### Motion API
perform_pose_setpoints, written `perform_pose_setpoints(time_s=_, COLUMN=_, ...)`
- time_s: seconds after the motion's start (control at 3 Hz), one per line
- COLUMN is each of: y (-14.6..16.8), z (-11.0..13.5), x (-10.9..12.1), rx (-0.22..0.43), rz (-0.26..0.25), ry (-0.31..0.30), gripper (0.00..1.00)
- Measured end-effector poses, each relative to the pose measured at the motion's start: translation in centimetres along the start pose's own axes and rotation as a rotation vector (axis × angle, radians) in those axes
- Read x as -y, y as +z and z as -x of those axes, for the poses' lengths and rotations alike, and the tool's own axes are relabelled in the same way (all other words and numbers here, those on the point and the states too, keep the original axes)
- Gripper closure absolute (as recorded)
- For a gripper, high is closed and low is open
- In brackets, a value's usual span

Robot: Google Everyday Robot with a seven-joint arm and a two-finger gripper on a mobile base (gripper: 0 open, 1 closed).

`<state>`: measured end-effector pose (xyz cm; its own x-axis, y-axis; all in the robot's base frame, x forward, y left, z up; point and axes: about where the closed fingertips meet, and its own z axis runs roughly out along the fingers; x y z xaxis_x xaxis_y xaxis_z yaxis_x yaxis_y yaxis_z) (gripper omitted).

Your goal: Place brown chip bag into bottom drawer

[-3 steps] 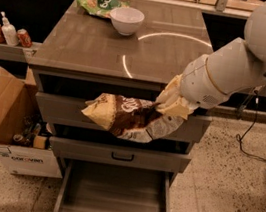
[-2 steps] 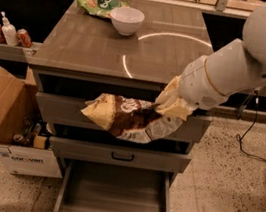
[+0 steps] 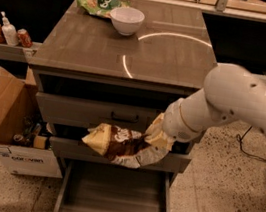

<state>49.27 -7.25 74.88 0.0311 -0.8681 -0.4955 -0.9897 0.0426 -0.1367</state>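
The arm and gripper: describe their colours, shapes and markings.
The arm is glossy white, built of thick rounded shells, with small dark dots on the upper segment and a thin tan ring near the wrist. The gripper, in front of the middle drawer, is pale cream-yellow and shut on the brown chip bag.

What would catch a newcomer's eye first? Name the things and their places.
The big white arm reaches in from the picture's right, its gripper holding the brown chip bag in front of the middle drawer. Directly below, the bottom drawer stands pulled open. A white bowl sits on top.
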Motion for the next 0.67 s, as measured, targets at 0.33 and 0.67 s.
perform_pose_setpoints(time_s=0.33, y=7.7, z=-3.9, x=-1.2, rx=0.018, rz=0.049, ry=0.077, gripper=1.00)
perform_pose_setpoints(time_s=0.67, y=14.6, z=-6.4, x=-2.3, rx=0.049, rz=0.107, ry=0.147, gripper=1.00)
